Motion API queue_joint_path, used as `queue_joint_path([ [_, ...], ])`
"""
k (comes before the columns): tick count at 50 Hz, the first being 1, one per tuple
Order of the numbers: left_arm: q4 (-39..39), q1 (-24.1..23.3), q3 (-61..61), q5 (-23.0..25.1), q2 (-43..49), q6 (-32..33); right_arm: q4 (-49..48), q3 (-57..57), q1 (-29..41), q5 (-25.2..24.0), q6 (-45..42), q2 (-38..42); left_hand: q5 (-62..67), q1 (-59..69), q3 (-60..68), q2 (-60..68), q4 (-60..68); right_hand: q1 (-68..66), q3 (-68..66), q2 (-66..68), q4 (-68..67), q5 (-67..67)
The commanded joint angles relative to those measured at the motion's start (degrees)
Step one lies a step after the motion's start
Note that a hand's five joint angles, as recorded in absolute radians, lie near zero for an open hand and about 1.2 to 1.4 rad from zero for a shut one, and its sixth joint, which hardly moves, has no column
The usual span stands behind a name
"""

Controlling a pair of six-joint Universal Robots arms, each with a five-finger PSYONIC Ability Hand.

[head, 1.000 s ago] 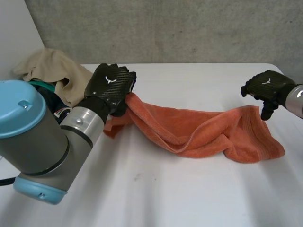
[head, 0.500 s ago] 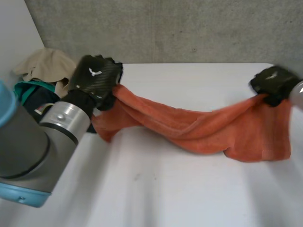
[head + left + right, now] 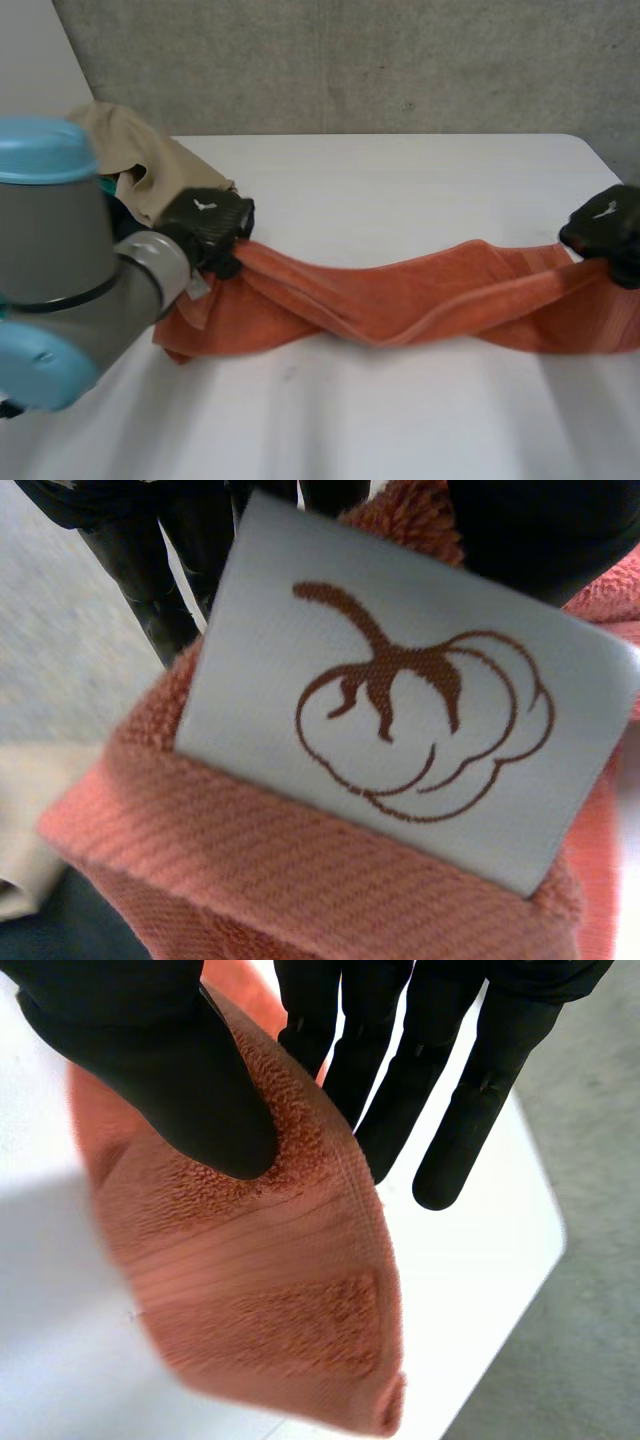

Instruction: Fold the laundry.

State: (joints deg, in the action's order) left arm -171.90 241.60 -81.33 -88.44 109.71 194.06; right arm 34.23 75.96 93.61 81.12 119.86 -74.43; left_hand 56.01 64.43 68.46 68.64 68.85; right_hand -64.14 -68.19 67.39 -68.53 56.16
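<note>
**Ana:** What sat closest to the camera?

**Ben:** The left arm (image 3: pixel 70 270), grey with a light-blue cap, hung over the near left of the white table (image 3: pixel 330 420).

**Ana:** And where was the towel?

**Ben:** The orange towel (image 3: pixel 400 305) ran as a long twisted band across the middle of the table, from one hand to the other. Its left end hung down loosely from the left hand (image 3: pixel 208 222).

**Ana:** Did that hand have hold of it?

**Ben:** It did. In the left wrist view the towel's edge rose between the thumb and the fingers (image 3: pixel 160 590) and was pinched there. A white label (image 3: pixel 400 720) with a brown pumpkin-like drawing was sewn onto that edge.

**Ana:** What about the other end?

**Ben:** The right hand (image 3: pixel 608 222) was at the table's right edge. Its fingers (image 3: pixel 470 1090) were straight behind the cloth, and the thumb pressed the towel's end against them.

**Ana:** Anything farther back?

**Ben:** A pile of clothes (image 3: pixel 140 165) lay at the far left corner behind the left hand, with beige cloth on top and darker pieces under it. Beyond the table stood a grey wall (image 3: pixel 350 60).
</note>
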Motion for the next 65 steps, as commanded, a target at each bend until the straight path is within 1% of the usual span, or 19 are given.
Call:
queue_joint_path([
  [1,-0.89,-0.08,17.76,0.03,14.91,5.27,-16.1,-11.08,2.89,7.12,0.72,13.69,13.99,15.57,11.54,11.36,11.15,-15.86,-11.81,12.61,-11.47,13.84],
  [3,-1.94,-0.08,22.95,0.2,16.4,7.2,-22.58,-16.16,2.98,7.03,2.12,15.0,13.99,15.57,11.54,11.36,11.15,-15.86,-11.81,12.61,-11.47,13.84],
  [4,-4.12,0.1,28.54,0.12,17.45,8.43,-24.97,-18.02,2.98,7.03,3.0,15.1,13.99,15.57,11.54,11.36,11.15,-15.86,-11.81,12.61,-11.47,13.84],
  [6,-7.38,0.01,33.76,-0.06,18.08,9.4,-30.07,-21.54,3.07,7.03,5.2,15.1,13.99,15.57,11.54,11.36,11.15,-15.86,-11.81,12.61,-11.47,13.84],
  [8,-13.24,-0.17,39.37,-0.15,17.99,9.58,-39.46,-25.15,3.16,7.12,10.11,14.31,13.99,15.57,11.54,11.36,11.15,-15.86,-11.81,12.61,-11.47,13.84],
  [12,-23.63,0.27,42.22,-0.32,16.77,9.06,-52.66,-24.64,2.89,7.38,16.71,10.19,13.99,15.57,11.54,11.36,11.15,-15.86,-11.81,12.61,-11.47,13.84],
  [16,-29.89,0.45,39.94,-0.94,12.99,6.87,-59.27,-19.89,2.98,7.39,19.27,5.7,13.99,15.57,11.54,11.36,11.15,-15.86,-11.81,12.61,-11.47,13.84],
  [23,-27.18,1.85,28.72,-1.12,9.12,1.24,-57.0,-8.84,2.89,6.16,19.53,3.15,13.99,15.57,11.54,11.36,11.15,-15.86,-11.81,12.61,-11.47,13.84],
  [29,-26.55,2.03,16.4,-0.94,8.06,0.8,-53.39,2.95,2.72,2.56,19.62,3.06,13.99,15.57,11.54,11.36,11.15,-15.86,-11.81,12.61,-11.47,13.84],
  [34,-26.64,2.21,7.0,-1.03,10.85,1.15,-51.37,12.09,2.45,0.71,19.71,4.02,13.99,15.57,11.54,11.36,11.15,-15.86,-11.81,12.61,-11.47,13.84],
  [41,-26.11,2.38,2.85,-1.38,18.08,1.32,-50.75,16.5,2.45,0.79,18.74,10.17,13.99,15.57,11.54,11.36,11.15,-15.86,-11.81,12.61,-11.47,13.84],
  [44,-25.41,2.21,1.53,-1.29,18.43,1.32,-49.35,17.38,1.23,0.71,18.57,10.79,3.27,4.85,0.83,0.64,0.43,-15.86,-11.81,12.61,-11.47,13.84],
  [45,-24.71,1.95,0.4,-1.2,18.08,1.32,-49.08,17.56,0.88,0.71,18.57,10.71,-5.25,-3.67,-7.69,-7.88,-8.09,-15.86,-11.81,12.61,-11.47,13.84],
  [47,-24.44,1.77,-0.4,-1.03,17.38,1.32,-48.55,17.65,0.26,0.71,18.74,10.62,-13.2,-11.62,-15.64,-15.83,-16.04,-15.86,-11.81,12.61,-11.47,13.84],
  [48,-24.09,1.85,-1.1,-1.03,15.55,1.32,-48.29,17.73,-0.09,0.71,18.92,10.53,-18.74,-17.16,-21.18,-21.36,-21.57,-15.86,-11.81,12.61,-11.47,13.84],
  [51,-23.92,1.94,-2.42,-0.94,11.5,1.32,-48.03,17.82,-0.36,0.71,19.09,10.44,-24.83,-23.25,-27.27,-27.45,-27.66,-15.86,-11.81,12.61,-11.47,13.84],
  [52,-23.92,2.12,-3.65,-0.94,9.14,1.24,-47.85,17.82,-0.36,0.71,19.09,10.44,-30.01,-28.43,-32.45,-32.64,-32.85,-15.86,-11.81,12.61,-11.47,13.84],
  [56,-24.09,2.64,-7.42,-0.85,4.56,1.32,-47.32,17.56,-1.15,0.71,19.18,10.18,-33.59,-32.01,-36.03,-36.22,-36.43,-15.86,-11.81,12.61,-11.47,13.84],
  [65,-24.18,3.96,-20.61,-0.94,-4.94,1.32,-47.23,17.73,-2.56,0.88,18.92,9.91,-32.08,-30.5,-34.53,-34.71,-34.92,-15.86,-11.81,12.61,-11.47,13.84],
])
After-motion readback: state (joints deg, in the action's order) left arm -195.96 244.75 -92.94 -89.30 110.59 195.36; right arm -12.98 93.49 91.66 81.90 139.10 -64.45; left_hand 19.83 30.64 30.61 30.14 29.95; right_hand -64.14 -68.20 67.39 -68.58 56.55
